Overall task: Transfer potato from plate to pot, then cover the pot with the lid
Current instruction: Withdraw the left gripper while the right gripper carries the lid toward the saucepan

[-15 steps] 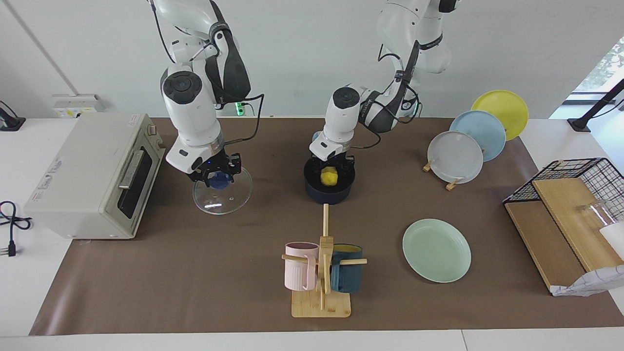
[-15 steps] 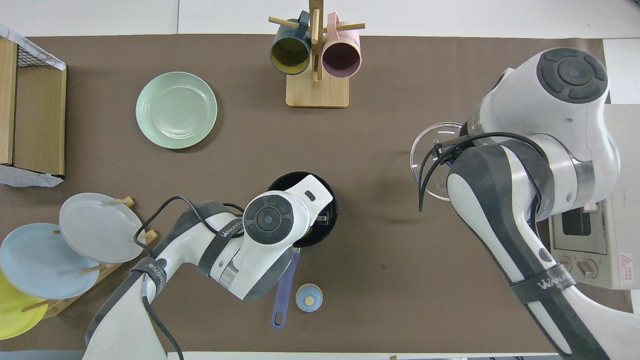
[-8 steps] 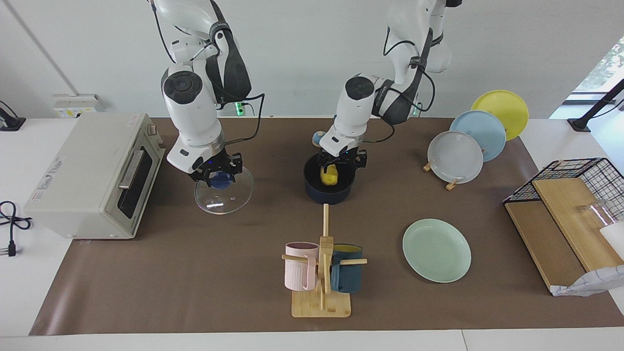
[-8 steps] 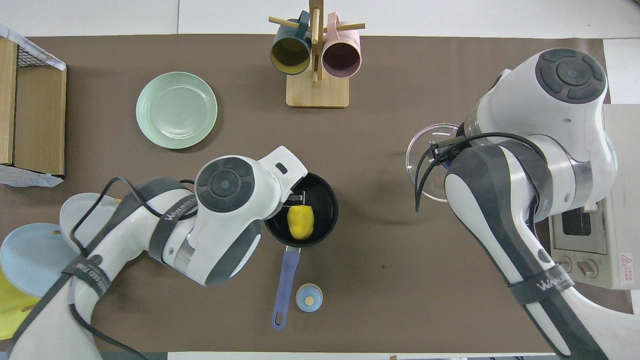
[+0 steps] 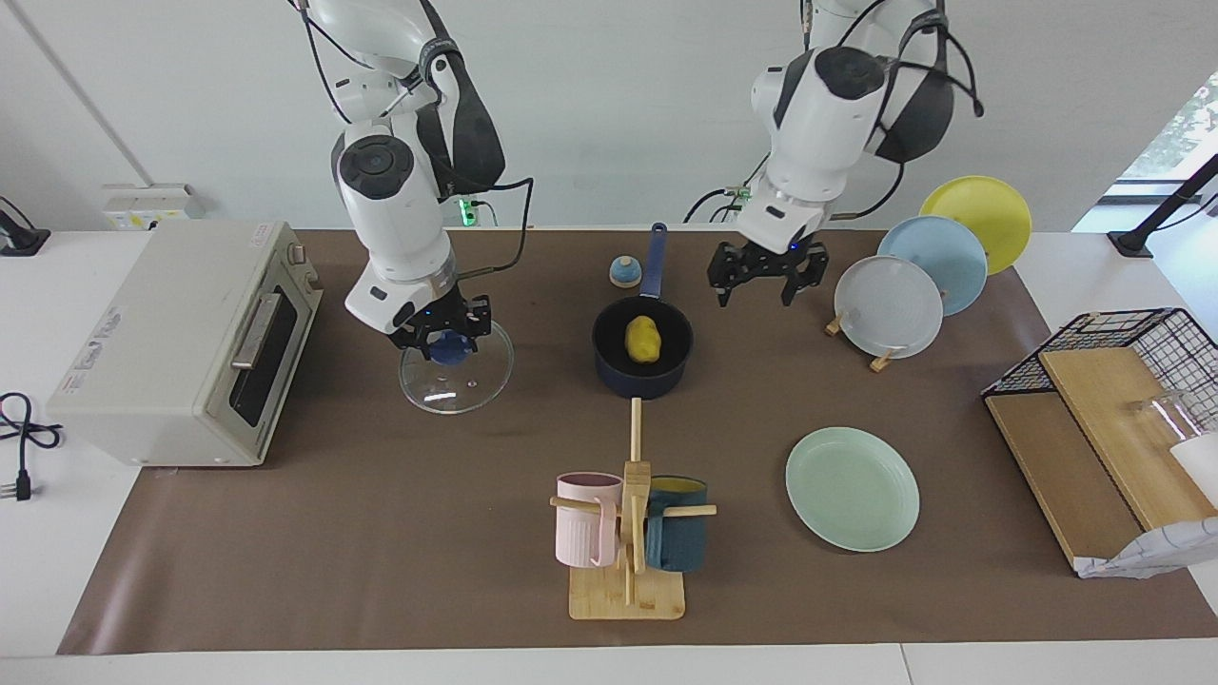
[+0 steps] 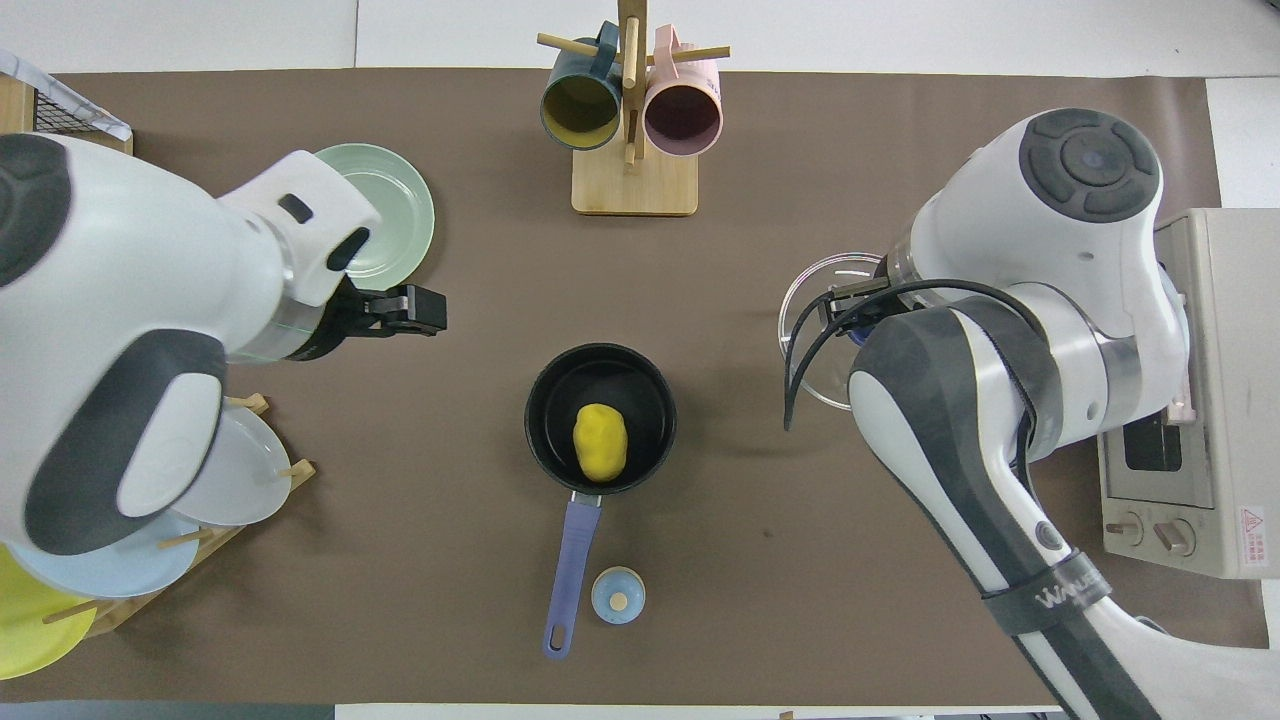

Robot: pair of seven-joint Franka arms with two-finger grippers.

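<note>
The yellow potato [image 5: 643, 339] [image 6: 600, 440] lies inside the navy pot [image 5: 609, 366] [image 6: 548, 395], whose long blue handle [image 6: 568, 575] points toward the robots. My left gripper [image 5: 761, 283] [image 6: 418, 311] hangs open and empty in the air, above the mat between the pot and the plate rack. The mint-green plate [image 5: 852, 487] [image 6: 395, 215] is bare; in the overhead view the left arm covers part of it. My right gripper [image 5: 445, 335] is shut on the blue knob of the glass lid [image 5: 455, 385] [image 6: 805, 345], holding it well above the mat toward the right arm's end.
A toaster oven [image 5: 181, 342] stands at the right arm's end. A mug tree [image 5: 628, 533] with two mugs stands farther from the robots than the pot. A rack of upright plates [image 5: 890, 304], a small blue bell [image 5: 625, 272] and a wire basket with boards [image 5: 1094, 381] are also here.
The left gripper opened, left the potato in the pot, then rose and drew away toward the plate rack. The right gripper carried the lid a little toward the pot.
</note>
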